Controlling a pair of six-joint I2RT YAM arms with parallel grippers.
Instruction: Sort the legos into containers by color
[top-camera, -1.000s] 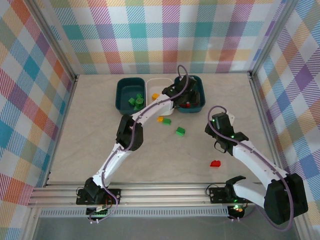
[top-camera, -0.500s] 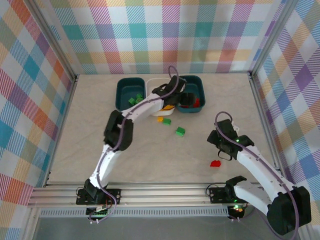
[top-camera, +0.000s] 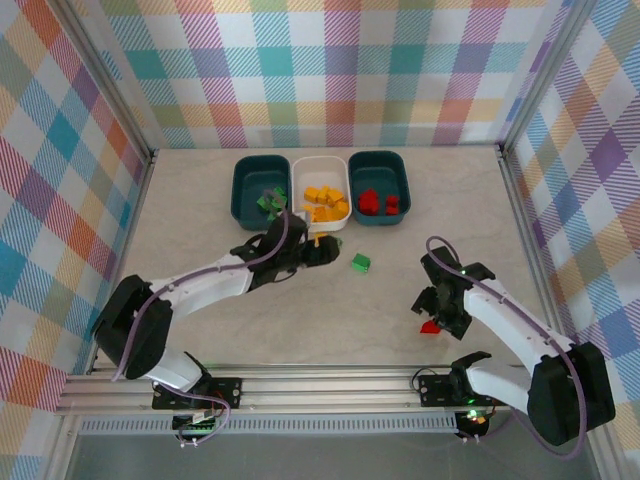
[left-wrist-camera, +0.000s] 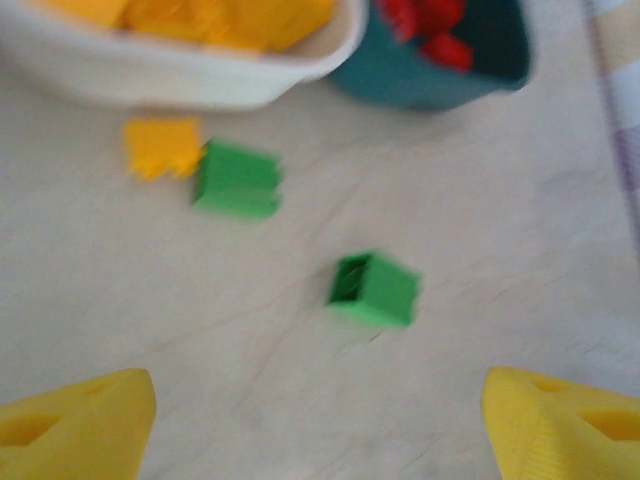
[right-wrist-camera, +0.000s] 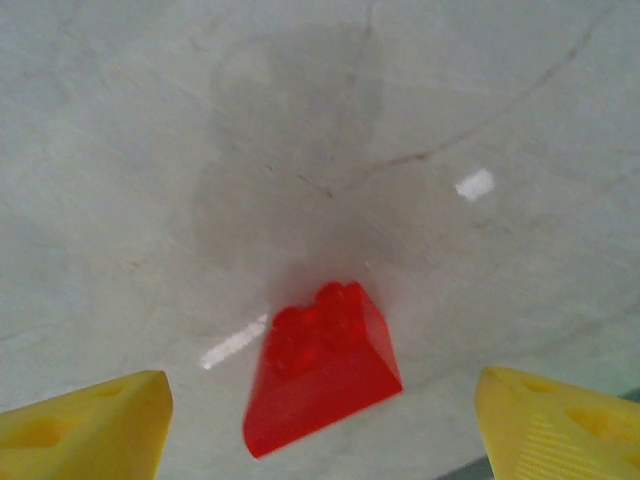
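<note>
Three tubs stand in a row at the back: a teal tub (top-camera: 248, 192) with green legos, a white tub (top-camera: 320, 168) with yellow-orange legos, and a teal tub (top-camera: 380, 165) with red legos. Loose on the table lie a yellow lego (left-wrist-camera: 162, 147), a green lego (left-wrist-camera: 237, 178) beside it, and another green lego (left-wrist-camera: 373, 289) (top-camera: 361, 262). My left gripper (top-camera: 320, 250) (left-wrist-camera: 320, 440) is open, just short of these. A red sloped lego (top-camera: 432, 326) (right-wrist-camera: 322, 365) lies between the fingers of my open right gripper (top-camera: 436, 315) (right-wrist-camera: 320, 430).
The white tub's wall (left-wrist-camera: 200, 85) and the red-filled teal tub (left-wrist-camera: 420, 75) are close ahead of the left gripper. The table's near metal rail (top-camera: 320, 378) runs just in front of the red lego. Checked walls close in the sides.
The left arm has drawn back from over the tubs toward the loose legos in the middle. The right gripper has come down and nearer, over the red lego.
</note>
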